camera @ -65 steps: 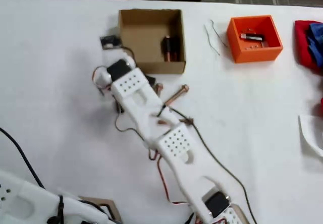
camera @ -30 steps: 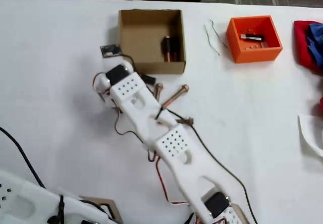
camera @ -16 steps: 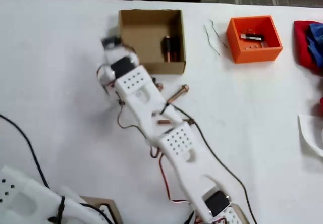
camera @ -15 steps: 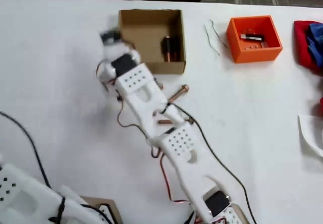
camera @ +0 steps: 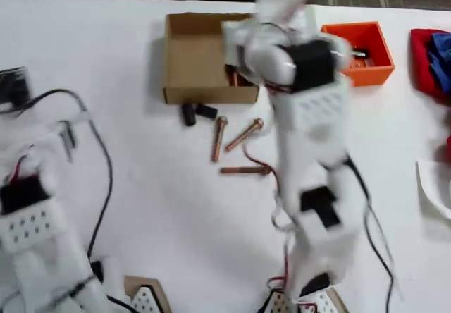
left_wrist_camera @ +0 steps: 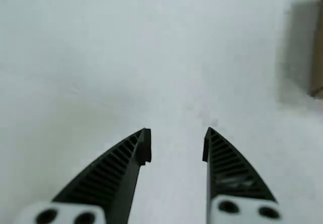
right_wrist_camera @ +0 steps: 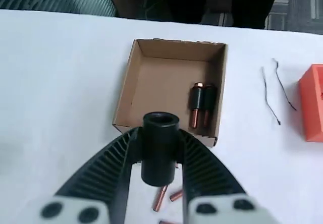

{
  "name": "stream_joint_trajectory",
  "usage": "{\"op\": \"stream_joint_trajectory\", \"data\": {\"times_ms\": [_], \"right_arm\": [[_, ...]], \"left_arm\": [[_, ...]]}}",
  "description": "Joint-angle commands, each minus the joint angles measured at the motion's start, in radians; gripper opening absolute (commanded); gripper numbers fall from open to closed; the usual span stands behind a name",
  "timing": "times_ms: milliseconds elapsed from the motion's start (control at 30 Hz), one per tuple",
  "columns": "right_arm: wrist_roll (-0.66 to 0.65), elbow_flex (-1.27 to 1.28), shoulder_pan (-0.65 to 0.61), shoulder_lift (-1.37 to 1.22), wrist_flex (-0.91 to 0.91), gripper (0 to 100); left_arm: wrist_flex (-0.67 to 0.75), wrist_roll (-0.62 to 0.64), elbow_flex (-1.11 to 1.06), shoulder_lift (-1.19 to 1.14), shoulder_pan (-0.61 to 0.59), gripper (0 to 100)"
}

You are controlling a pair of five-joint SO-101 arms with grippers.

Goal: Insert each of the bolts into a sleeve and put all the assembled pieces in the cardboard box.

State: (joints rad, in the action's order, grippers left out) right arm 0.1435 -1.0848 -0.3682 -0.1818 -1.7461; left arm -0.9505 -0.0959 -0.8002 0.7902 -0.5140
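My right gripper point(right_wrist_camera: 159, 133) is shut on an upright black sleeve point(right_wrist_camera: 160, 151), held high above the table in front of the cardboard box point(right_wrist_camera: 151, 90). Two assembled pieces point(right_wrist_camera: 202, 102) lie in the box by one wall. In the high view the box point(camera: 201, 52) is partly covered by the raised right arm point(camera: 310, 108). Two loose black sleeves point(camera: 196, 113) lie just in front of it, with three copper bolts point(camera: 244, 134) beside them. My left gripper point(left_wrist_camera: 175, 146) is open over bare white table, its left arm point(camera: 35, 221) at the table's left side.
An orange bin point(camera: 370, 70) holding small parts stands to the right of the box. Thin wires point(right_wrist_camera: 270, 95) lie between the two. Red and blue cloth point(camera: 431, 56) and a white object point(camera: 433, 186) sit at the right edge.
The right arm has risen from the table by the box's front left corner and swung up to the right with a sleeve. The left arm has swung up along the left side.
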Motion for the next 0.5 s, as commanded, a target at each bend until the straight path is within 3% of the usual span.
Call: {"op": "stream_joint_trajectory", "data": {"times_ms": [0, 167, 333, 467], "right_arm": [[-0.015, 0.259, 0.019, 0.328, -0.022, 2.2], [-0.02, 0.709, 0.11, 0.579, 0.076, 2.2], [-0.132, 1.172, 0.312, 0.768, 0.321, 2.2], [-0.183, 1.456, 0.498, 0.963, 0.443, 2.2]], "left_arm": [[-0.044, 0.044, 0.142, -0.252, 0.123, 20], [-0.244, 0.126, 0.538, -0.618, 0.342, 20], [-0.436, 0.183, 0.924, -0.927, 0.578, 20], [-0.58, 0.143, 1.153, -1.123, 0.738, 20]]}}
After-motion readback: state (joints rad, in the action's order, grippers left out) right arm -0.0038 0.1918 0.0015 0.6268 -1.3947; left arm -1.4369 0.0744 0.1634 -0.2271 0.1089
